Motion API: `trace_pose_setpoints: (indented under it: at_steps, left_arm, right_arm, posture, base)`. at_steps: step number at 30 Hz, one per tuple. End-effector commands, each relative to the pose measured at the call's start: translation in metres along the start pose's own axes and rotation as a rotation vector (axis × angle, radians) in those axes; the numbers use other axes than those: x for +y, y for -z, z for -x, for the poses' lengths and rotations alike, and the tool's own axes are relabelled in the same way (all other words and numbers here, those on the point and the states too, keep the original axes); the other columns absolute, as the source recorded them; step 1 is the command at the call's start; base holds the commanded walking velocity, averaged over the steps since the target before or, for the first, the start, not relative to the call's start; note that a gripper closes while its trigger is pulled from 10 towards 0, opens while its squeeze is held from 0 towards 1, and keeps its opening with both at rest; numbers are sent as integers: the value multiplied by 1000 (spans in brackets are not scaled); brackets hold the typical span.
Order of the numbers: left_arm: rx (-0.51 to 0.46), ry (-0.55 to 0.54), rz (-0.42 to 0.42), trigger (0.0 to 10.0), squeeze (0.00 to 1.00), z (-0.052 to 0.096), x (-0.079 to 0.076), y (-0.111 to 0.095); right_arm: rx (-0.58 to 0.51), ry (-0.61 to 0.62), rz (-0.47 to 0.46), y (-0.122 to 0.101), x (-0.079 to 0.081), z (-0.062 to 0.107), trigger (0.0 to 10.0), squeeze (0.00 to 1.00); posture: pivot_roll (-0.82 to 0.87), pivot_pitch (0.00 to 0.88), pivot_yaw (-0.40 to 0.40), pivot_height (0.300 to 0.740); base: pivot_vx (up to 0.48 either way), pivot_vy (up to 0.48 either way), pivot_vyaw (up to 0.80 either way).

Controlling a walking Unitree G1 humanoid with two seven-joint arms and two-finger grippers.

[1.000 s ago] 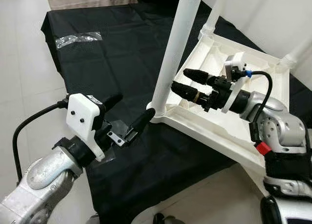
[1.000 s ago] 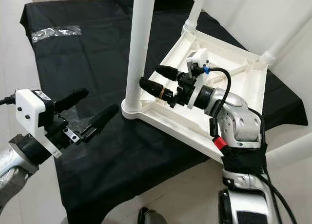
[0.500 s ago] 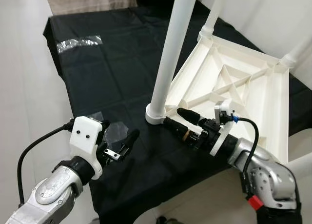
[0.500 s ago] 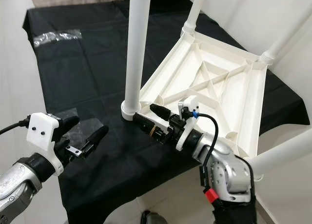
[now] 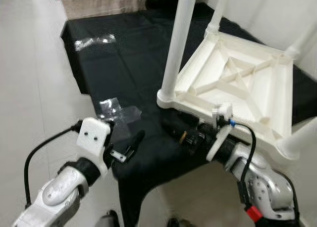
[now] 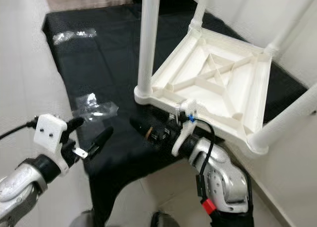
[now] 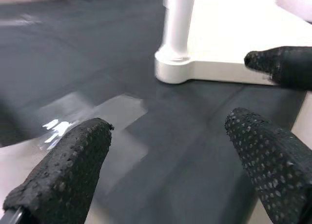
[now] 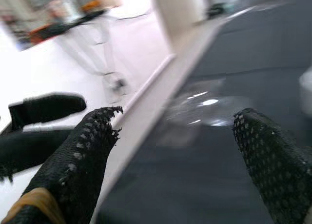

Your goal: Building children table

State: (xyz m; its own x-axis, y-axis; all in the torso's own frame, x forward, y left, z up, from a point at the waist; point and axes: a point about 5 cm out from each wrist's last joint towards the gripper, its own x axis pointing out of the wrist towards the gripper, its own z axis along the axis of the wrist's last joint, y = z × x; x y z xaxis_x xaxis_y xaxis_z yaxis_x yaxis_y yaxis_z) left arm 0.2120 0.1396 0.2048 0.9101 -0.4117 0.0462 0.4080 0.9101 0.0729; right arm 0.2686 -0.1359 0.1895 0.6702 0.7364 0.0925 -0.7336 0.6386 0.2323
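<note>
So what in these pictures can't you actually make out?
- Tops of the white table legs: cut off by the upper edge in both eye views.
- Background room in the right wrist view: blurred.
- Right gripper: dark against the black cloth.

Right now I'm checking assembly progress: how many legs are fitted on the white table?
4 legs: near left corner, far left corner, far right corner, near right corner. All four stand on the upturned white table.
</note>
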Motion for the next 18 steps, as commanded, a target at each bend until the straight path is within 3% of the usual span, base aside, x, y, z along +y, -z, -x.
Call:
trace_pose_setpoints:
  at_steps: [1,5,9,13,16,18]
  left_arm:
    - [35,4,-3,10000,0,0,-1,9]
    - [35,18,17,10000,0,-1,-2,13]
    - [84,63,100,10000,0,2,-5,36]
    - [110,40,132,10000,0,5,-8,49]
    - [126,20,164,10000,0,8,-10,57]
    - [174,-20,200,10000,0,13,-17,78]
  right_arm:
    - [30,24,-1,8,1,0,10000,0]
    - [32,62,1,11,-1,-1,10000,0]
    - [56,187,21,26,-6,0,10000,0]
    - [82,251,37,39,-5,3,10000,0]
    - [101,275,37,49,-1,8,10000,0]
    - [101,312,23,57,2,18,10000,0]
  posture:
    - [44,185,-68,740]
    - [36,184,-69,740]
    - [30,164,-65,740]
    - [32,156,-70,740]
    - [33,150,-75,740]
    - [21,140,-78,740]
  base:
    - [-334,0,0]
    - [-149,0,0]
    - [0,0,0]
    - [0,0,0]
    - [0,-266,0]
    - [0,-441,0]
